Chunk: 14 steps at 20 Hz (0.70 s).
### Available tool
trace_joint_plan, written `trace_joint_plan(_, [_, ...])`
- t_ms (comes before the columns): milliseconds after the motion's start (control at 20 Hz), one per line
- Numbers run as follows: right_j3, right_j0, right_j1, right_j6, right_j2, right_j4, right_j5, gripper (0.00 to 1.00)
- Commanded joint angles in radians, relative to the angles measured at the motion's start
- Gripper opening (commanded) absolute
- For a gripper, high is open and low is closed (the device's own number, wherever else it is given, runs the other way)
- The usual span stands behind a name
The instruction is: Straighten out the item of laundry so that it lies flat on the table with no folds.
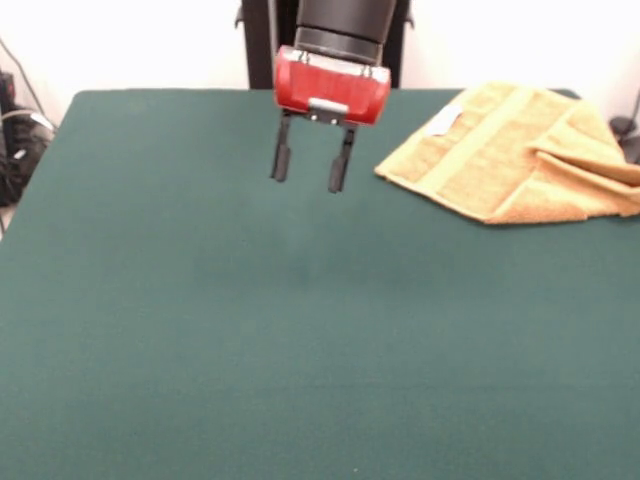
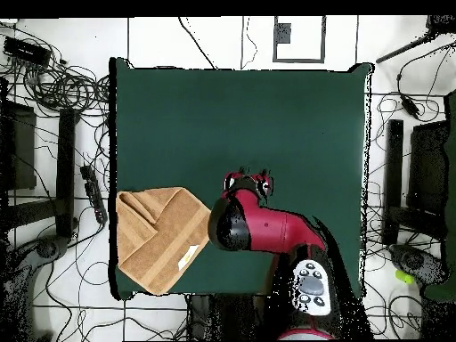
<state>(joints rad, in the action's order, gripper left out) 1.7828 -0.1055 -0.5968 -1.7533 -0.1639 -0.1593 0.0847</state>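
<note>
The golden-orange towel [image 1: 520, 150] lies at the far right of the green table [image 1: 250, 330] in the front view, with its right part folded over itself and a small white tag [image 1: 445, 120] near its far edge. In the overhead view the towel [image 2: 160, 236] sits at the table's left edge, near the bottom corner. My gripper [image 1: 311, 165] hangs open and empty above the table, well to the left of the towel and apart from it. It also shows in the overhead view [image 2: 252, 177].
The towel reaches the table's right edge in the front view. Cables and dark equipment [image 2: 53, 89] lie on the floor around the table. My red arm [image 2: 276, 232] reaches in from the base side.
</note>
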Motion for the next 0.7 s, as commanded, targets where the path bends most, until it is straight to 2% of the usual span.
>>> trace_joint_plan(50, [0.182, -0.691, 0.061, 0.176, 0.831, 0.011, -0.557, 1.0])
trace_joint_plan(150, [0.177, -0.677, 0.055, 0.198, 0.812, 0.008, -0.568, 1.0])
trace_joint_plan(250, [0.19, -0.632, 0.008, 0.185, 0.79, 0.048, -0.602, 1.0])
trace_joint_plan(350, [0.205, -0.533, -0.089, 0.114, 0.746, 0.076, -0.605, 1.0])
trace_joint_plan(450, [0.181, -0.422, -0.154, 0.039, 0.68, 0.081, -0.666, 1.0])
trace_joint_plan(700, [0.11, -0.312, -0.185, -0.054, 0.625, 0.034, -0.671, 1.0])
